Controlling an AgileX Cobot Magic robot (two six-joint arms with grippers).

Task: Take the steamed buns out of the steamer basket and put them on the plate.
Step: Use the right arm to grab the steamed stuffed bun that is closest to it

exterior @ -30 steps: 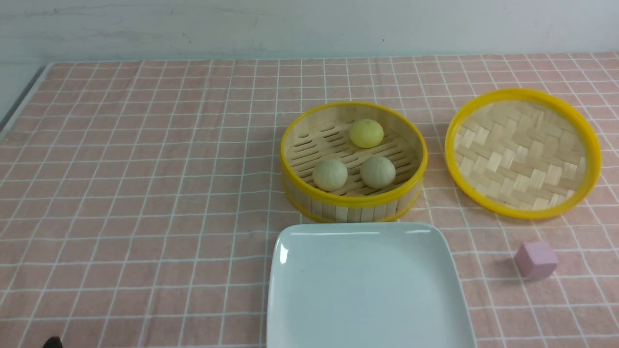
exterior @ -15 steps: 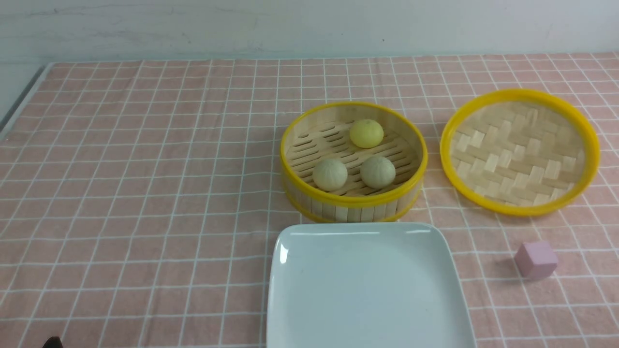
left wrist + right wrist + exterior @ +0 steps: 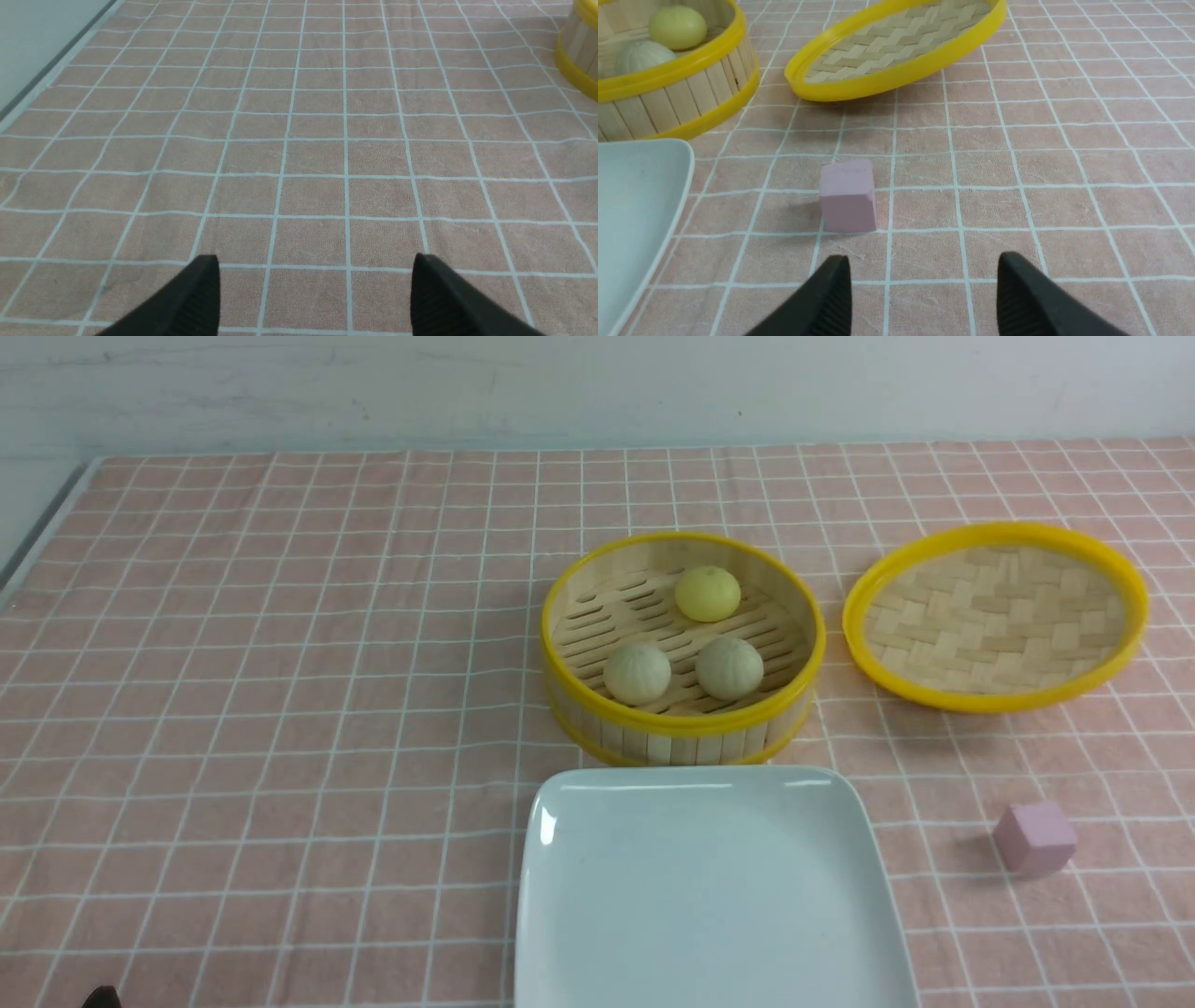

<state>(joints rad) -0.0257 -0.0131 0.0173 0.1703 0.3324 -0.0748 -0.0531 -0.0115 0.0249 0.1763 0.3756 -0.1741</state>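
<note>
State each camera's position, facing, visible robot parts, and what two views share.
Front: between the arms, facing steamer basket and plate; no arm recognisable.
Left wrist: on left arm, facing tablecloth; open left gripper.
Right wrist: on right arm, facing pink cube; open right gripper.
Shared: front and right wrist both show lid.

Pink tablecloth with a white grid fills the scene, running back to a plain whitish wall with faint grey scuffs. On the far left, a dark strip edges the cloth. The light is soft and even, the shadows faint.
</note>
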